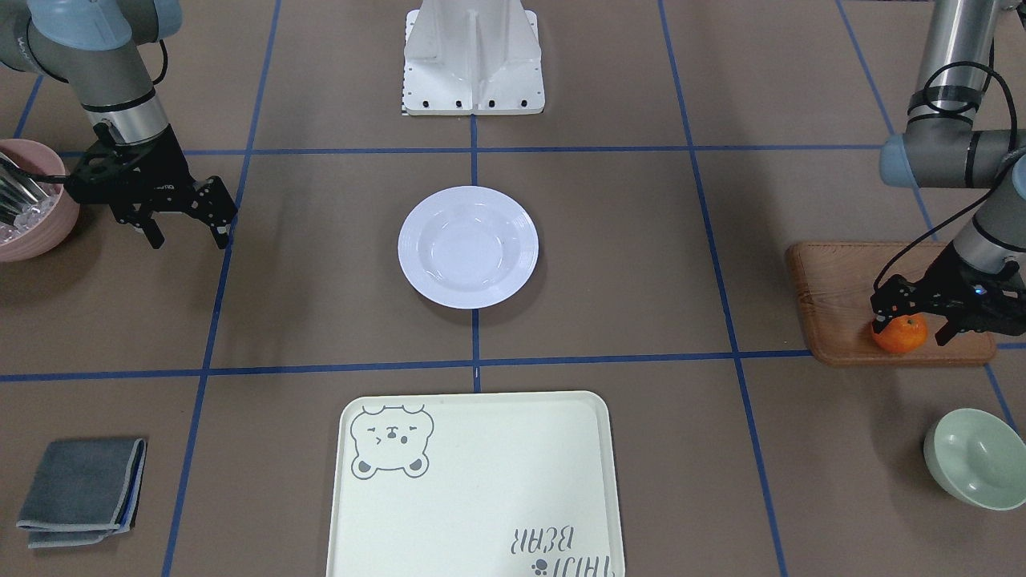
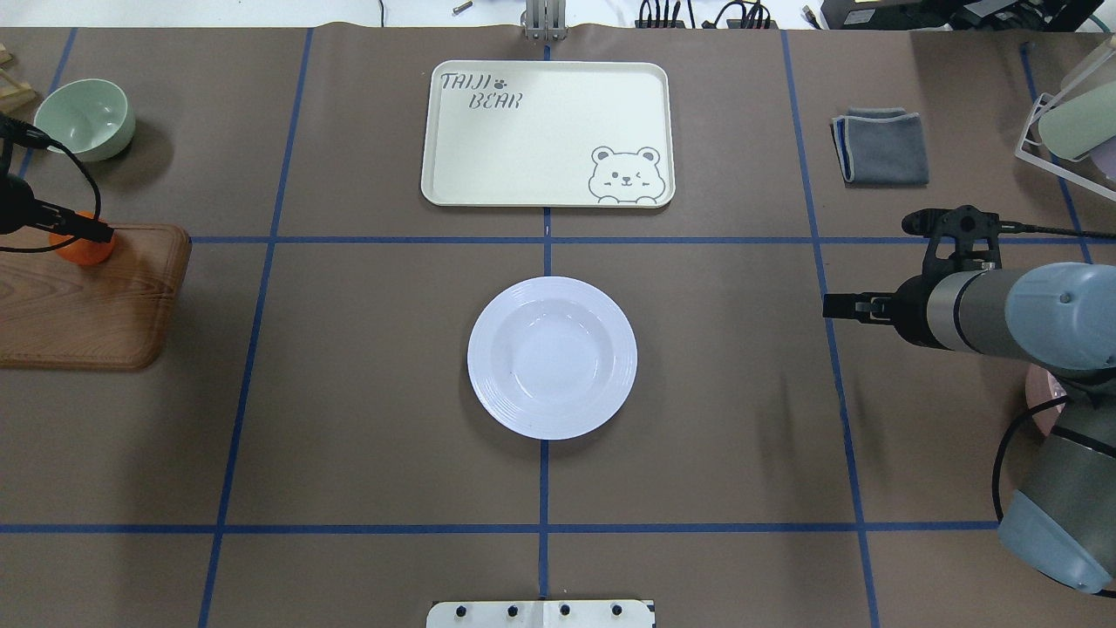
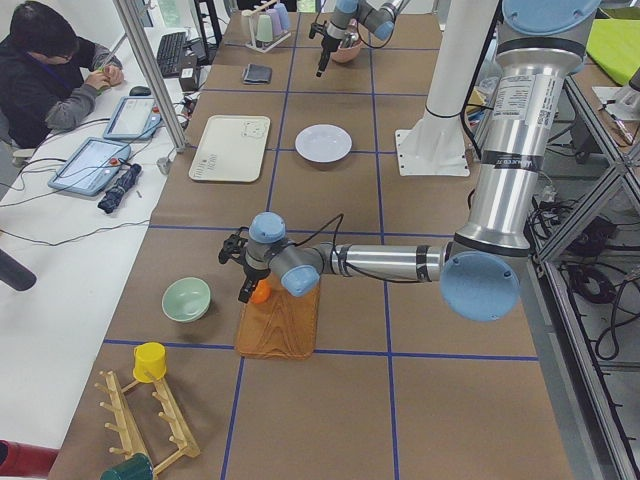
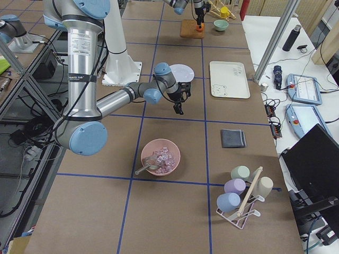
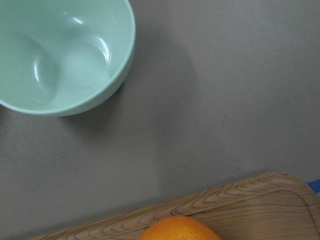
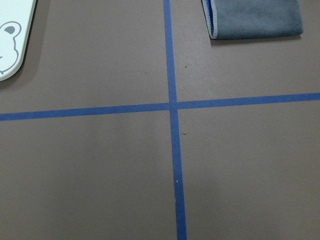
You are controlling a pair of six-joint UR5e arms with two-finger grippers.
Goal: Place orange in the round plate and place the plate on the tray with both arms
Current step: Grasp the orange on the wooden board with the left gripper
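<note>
The orange (image 1: 899, 335) rests at the wooden board's (image 1: 834, 296) edge farthest from the robot, straddled by the left gripper's (image 1: 911, 332) parted fingers, while the right gripper (image 1: 186, 236), likewise parted, hangs well apart.

Counter (image 1: 321, 264) was flat brown, gridded with blue tape lines (image 1: 601, 149). Round plate (image 1: 417, 240) was glossy white, with concentric ridges on the rim. Tray (image 1: 481, 481) was pale cream, with a grey bear-face drawing (image 1: 392, 442) in one corner and grey lettering (image 1: 561, 545) in the opposite one. Orange (image 1: 899, 336) was bright orange against a board (image 1: 834, 296) of warm brown wood grain. Mint-green bowl (image 1: 978, 457); pink bowl (image 1: 32, 232). Folded cloth (image 1: 80, 490) was grey with blue edging. Left hand (image 1: 910, 328) and right hand (image 1: 188, 239) were both black.
</note>
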